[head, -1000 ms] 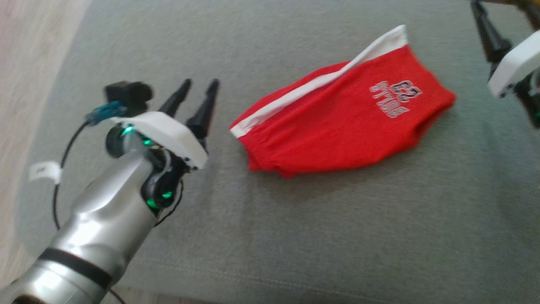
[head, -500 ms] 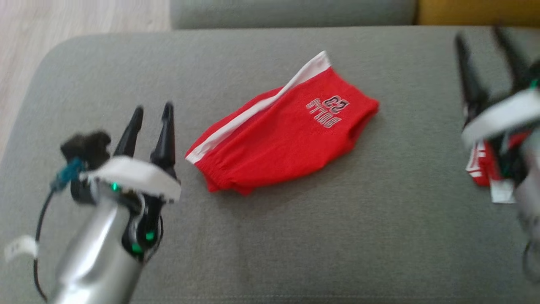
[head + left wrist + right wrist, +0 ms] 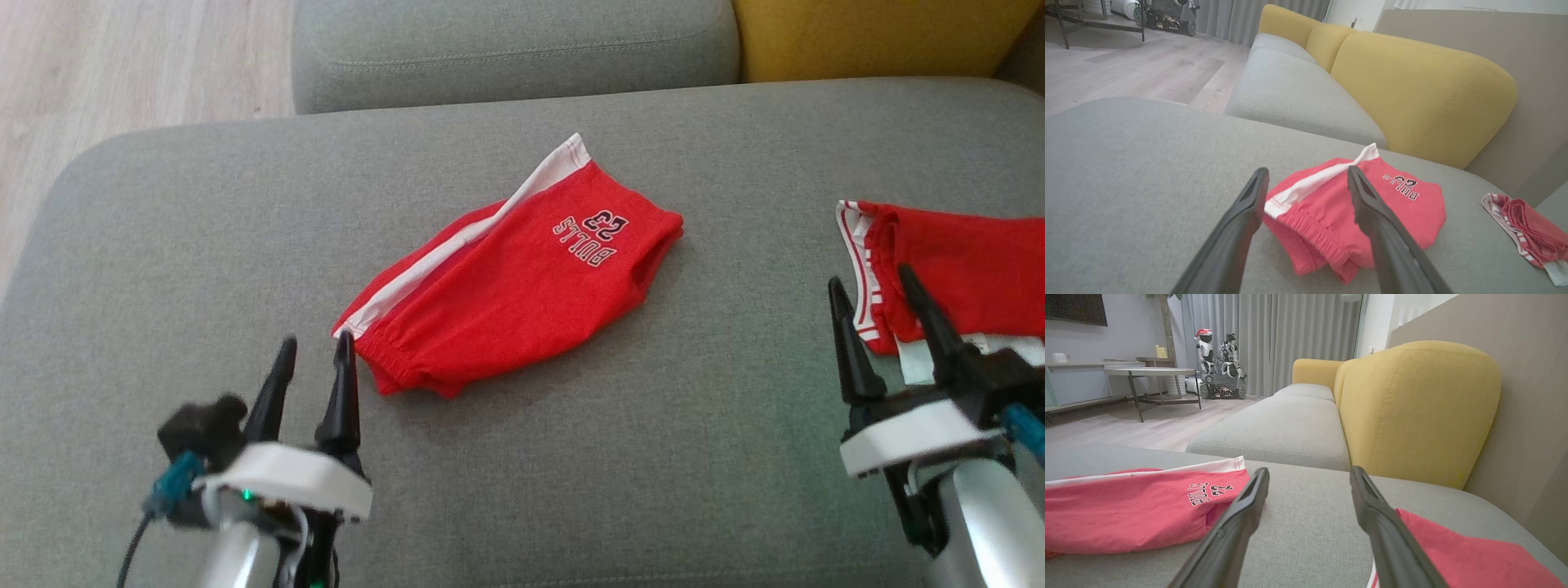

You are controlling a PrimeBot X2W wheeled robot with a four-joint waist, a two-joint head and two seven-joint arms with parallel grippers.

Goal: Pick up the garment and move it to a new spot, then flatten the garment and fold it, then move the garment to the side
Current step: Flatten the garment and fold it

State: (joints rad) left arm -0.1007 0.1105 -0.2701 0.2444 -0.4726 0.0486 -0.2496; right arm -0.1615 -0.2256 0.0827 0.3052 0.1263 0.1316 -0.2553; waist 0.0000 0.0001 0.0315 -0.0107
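The folded red shorts with a white side stripe [image 3: 514, 278] lie flat in the middle of the grey fabric sofa cushion [image 3: 653, 457]. My left gripper [image 3: 317, 339] hovers at their 8 o'clock, just beside the waistband, jaws spread wide and empty. My right gripper [image 3: 869, 275], at their 3 o'clock, is equally wide and empty, its fingertips in front of another red garment with white striped trim [image 3: 963, 261].

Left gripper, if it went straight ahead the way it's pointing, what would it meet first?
Probably the red shorts: the open left gripper points at their waistband end, just ahead on the grey cushion, though depth is unclear.
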